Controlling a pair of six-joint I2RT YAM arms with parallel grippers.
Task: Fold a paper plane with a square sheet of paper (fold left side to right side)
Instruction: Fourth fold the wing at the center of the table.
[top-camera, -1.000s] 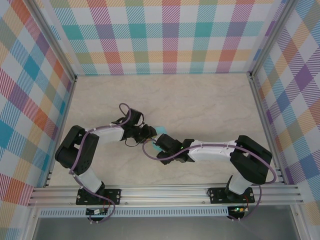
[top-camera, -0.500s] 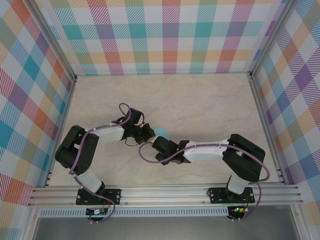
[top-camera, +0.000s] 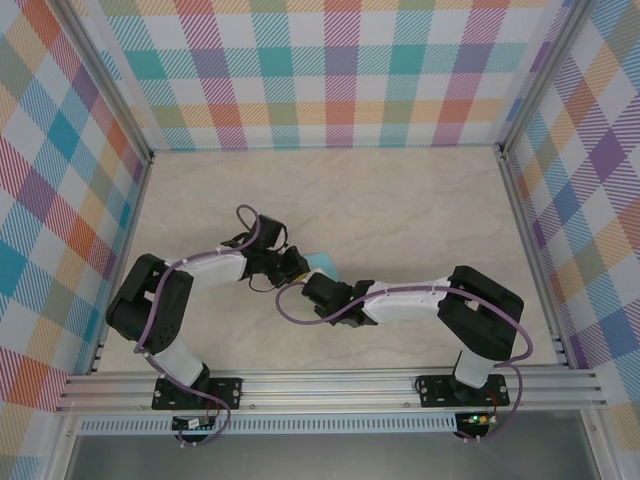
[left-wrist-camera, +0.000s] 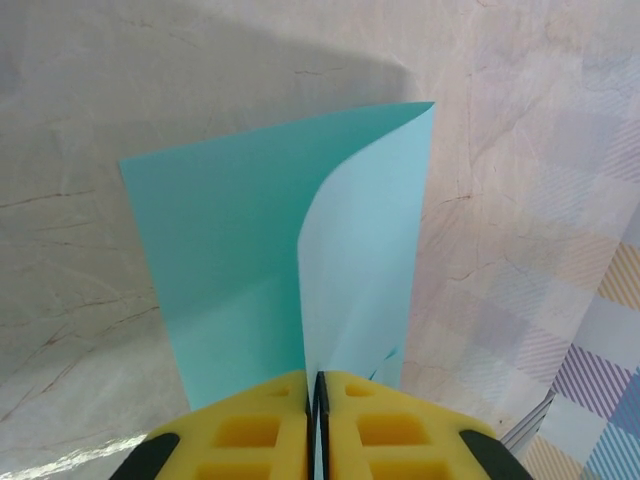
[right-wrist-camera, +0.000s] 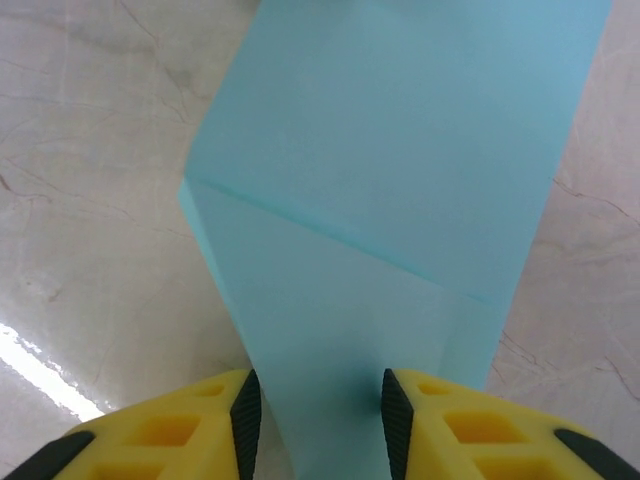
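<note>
The square sheet of paper (top-camera: 322, 263) is held in the left jaws, near the open right jaws.

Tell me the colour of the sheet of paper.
Plain teal. The sheet of paper shows best in the right wrist view.

From high above and behind the arm bases (top-camera: 195, 390), looks down over the whole table (top-camera: 420, 200). From each wrist, peers close past yellow fingers (left-wrist-camera: 250, 435) onto the paper (left-wrist-camera: 220, 250). Shares paper and nearby table across all three.
</note>
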